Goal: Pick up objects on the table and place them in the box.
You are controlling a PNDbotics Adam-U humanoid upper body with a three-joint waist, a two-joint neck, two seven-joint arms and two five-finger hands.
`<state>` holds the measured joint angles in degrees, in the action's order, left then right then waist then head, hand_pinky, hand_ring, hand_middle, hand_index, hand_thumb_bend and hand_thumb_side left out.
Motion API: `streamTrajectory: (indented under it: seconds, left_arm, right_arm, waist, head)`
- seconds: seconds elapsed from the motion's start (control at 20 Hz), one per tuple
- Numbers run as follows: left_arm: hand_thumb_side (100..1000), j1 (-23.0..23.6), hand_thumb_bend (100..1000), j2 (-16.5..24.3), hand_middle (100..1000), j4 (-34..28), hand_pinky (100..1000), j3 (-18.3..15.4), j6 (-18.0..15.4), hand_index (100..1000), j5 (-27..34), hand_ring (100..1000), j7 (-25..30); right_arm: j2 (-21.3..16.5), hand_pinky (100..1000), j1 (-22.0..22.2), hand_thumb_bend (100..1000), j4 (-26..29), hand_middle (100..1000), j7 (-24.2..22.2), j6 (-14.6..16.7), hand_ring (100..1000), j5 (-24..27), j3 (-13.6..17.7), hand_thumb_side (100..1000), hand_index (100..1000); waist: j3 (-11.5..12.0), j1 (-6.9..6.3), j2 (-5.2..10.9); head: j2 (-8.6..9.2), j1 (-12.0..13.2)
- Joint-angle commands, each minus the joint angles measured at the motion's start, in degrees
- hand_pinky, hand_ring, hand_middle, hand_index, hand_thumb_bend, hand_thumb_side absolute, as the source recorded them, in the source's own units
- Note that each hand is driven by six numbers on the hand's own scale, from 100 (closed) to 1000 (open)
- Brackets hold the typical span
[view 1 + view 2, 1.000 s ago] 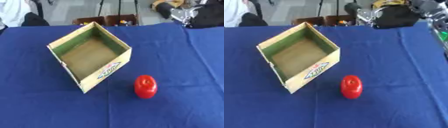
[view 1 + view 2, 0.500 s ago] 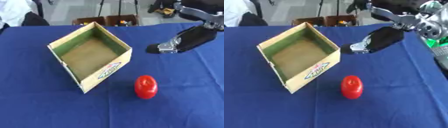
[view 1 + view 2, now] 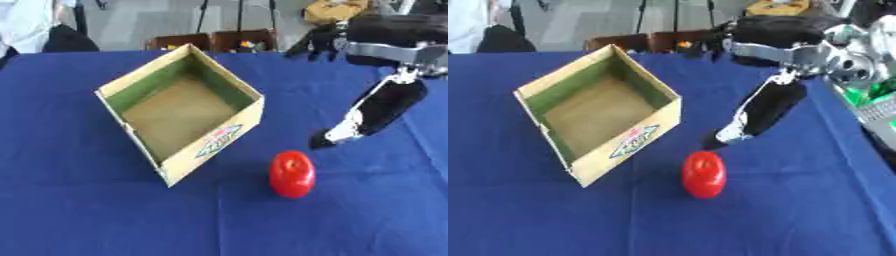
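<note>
A red round object (image 3: 292,174), like a tomato, stands on the blue tablecloth in front of the open cardboard box (image 3: 226,94). The box is empty, with a green inner wall and a printed label on its near side. My right hand (image 3: 376,113) comes in from the upper right and hangs just up and right of the red object, fingers straight and pointing left, thumb pointing down toward it, holding nothing. A small gap separates its thumb tip from the red object (image 3: 703,174). The left hand shows in neither view.
The blue tablecloth (image 3: 79,200) covers the whole table. Beyond the far edge stand brown crates (image 3: 210,40) and tripod legs. Something green and a grey thing (image 3: 878,107) sit at the right edge.
My right hand has come down and nearer, from higher up to just beside the red object. The box and red object have not moved.
</note>
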<state>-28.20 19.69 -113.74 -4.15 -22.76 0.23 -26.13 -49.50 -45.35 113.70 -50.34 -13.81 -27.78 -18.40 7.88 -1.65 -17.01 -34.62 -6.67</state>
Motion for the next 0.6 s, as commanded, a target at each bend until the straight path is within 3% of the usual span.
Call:
streamTrajectory:
  seconds: [0.05, 0.35, 0.6]
  left_arm:
    - [1000, -0.69, 100, 1.47, 819, -0.85, 641, -0.13, 0.05, 884, 0.15, 837, 0.29]
    - [1000, -0.84, 100, 1.37, 818, -0.85, 641, -0.09, 0.06, 883, 0.21, 837, 0.35]
    - [1000, -0.89, 100, 1.24, 817, -0.85, 640, -0.04, 0.11, 881, 0.28, 837, 0.41]
  right_arm:
    - [-1.95, 701, -0.48, 664, 0.89, 861, -1.53, -1.98, 788, 2.89, -0.87, 232, 970]
    - [-1.6, 709, -0.15, 672, 0.89, 851, -1.63, -5.79, 785, 7.0, -3.46, 241, 973]
    - [-0.85, 719, 0.01, 669, 0.82, 871, -1.63, -8.3, 821, 6.81, -5.7, 236, 973]
  waist:
    - [0.17, 0.76, 1.66]
    - [0.31, 0.85, 1.51]
    - [0.3, 0.95, 1.36]
  head:
    - [0.53, -0.05]
    - [0.51, -0.08]
    - [0.55, -0.18]
